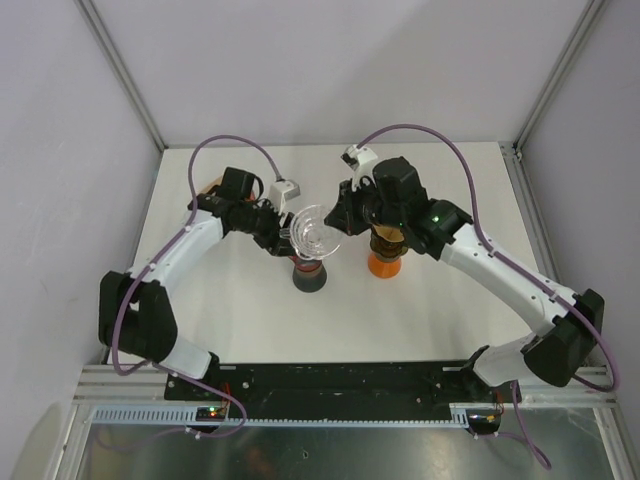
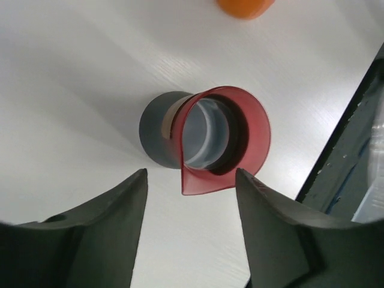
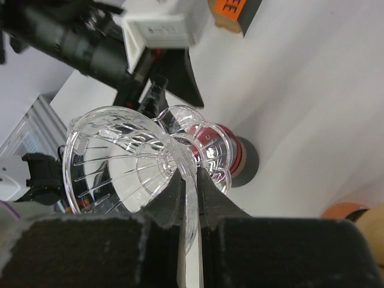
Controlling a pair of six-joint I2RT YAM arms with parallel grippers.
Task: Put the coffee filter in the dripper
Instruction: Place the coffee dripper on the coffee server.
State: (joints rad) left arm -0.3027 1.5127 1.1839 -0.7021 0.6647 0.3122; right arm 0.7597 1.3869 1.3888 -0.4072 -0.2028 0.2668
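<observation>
Gripping the clear glass dripper point(image 3: 117, 159), the right gripper point(image 3: 191, 183) has its fingers drawn almost together on the thin clear rim of the cone's wide mouth. Only a sliver of glass shows between the pads.

Landmark: a dark grey cup point(image 2: 157, 129) with a translucent red rim and pouring lip point(image 2: 258, 129), standing upright on the white table point(image 1: 250, 320).

1. Dripper: held in the air over the cup and a little toward its far side, not seated on it. The wrist view shows it tilted, with the wide mouth turned to one side. The cup's mouth lies uncovered in the left wrist view.
2. Left gripper point(image 2: 190, 175): fingers spread wide, nothing between them. It hangs above the cup. Whether it touches the glass cannot be told.
3. Right gripper: above the cup, higher than the left one, with the dripper in its fingers.
4. Orange holder point(image 1: 384, 264): on the table just right of the cup, apart from it.
5. Brown item point(image 1: 385, 241): sits on top of the orange holder, partly covered by the right arm. It may be the coffee filter, but this cannot be confirmed. No filter is seen inside the dripper.
</observation>
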